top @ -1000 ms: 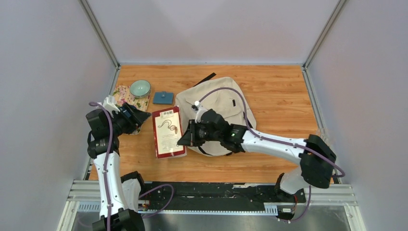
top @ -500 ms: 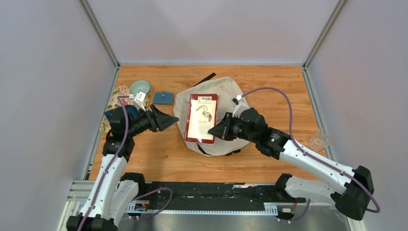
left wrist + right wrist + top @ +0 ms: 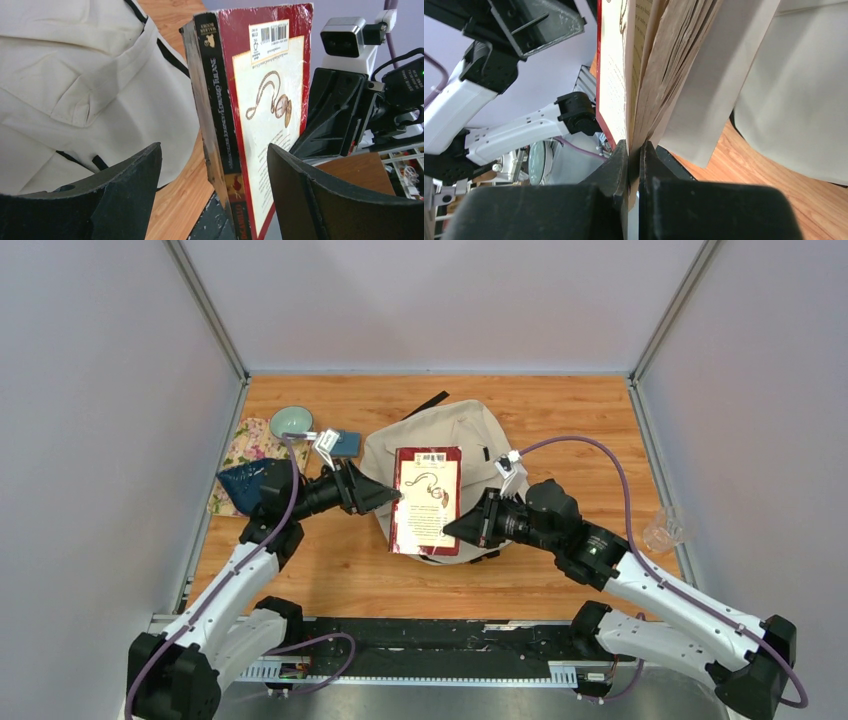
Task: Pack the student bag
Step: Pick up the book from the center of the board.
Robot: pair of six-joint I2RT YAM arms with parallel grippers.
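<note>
A large cream-beige student bag (image 3: 470,440) lies flat on a wooden table (image 3: 580,430), roughly at its centre. The fabric is soft and creased, with black zipper lines, and a black strap (image 3: 425,405) trails from its far-left corner. In the left wrist view the bag (image 3: 75,75) shows a front pocket flap edged with black trim.

Above the bag's middle and near part, a red-covered paperback book (image 3: 425,500) is held up off the fabric. The right gripper (image 3: 447,530) comes in from the bag's near-right side. Its fingers are pressed tightly together on the book's right-hand page edge, and the pages (image 3: 674,65) fan loosely above them. The left gripper (image 3: 395,497) reaches in from the bag's left. Its fingers (image 3: 125,190) are spread wide on either side of the book's black spine (image 3: 215,100), with a gap showing on each side.

To the bag's left, space is tight: a small blue pouch (image 3: 347,443) lies just beside it, then a pale green bowl (image 3: 290,421) and a floral cloth (image 3: 245,445) near the table's left edge. Beyond the bag and to its right lies bare wood, as far as a clear cup (image 3: 663,530) at the right edge. A strip of bare wood runs along the bag's near side.
</note>
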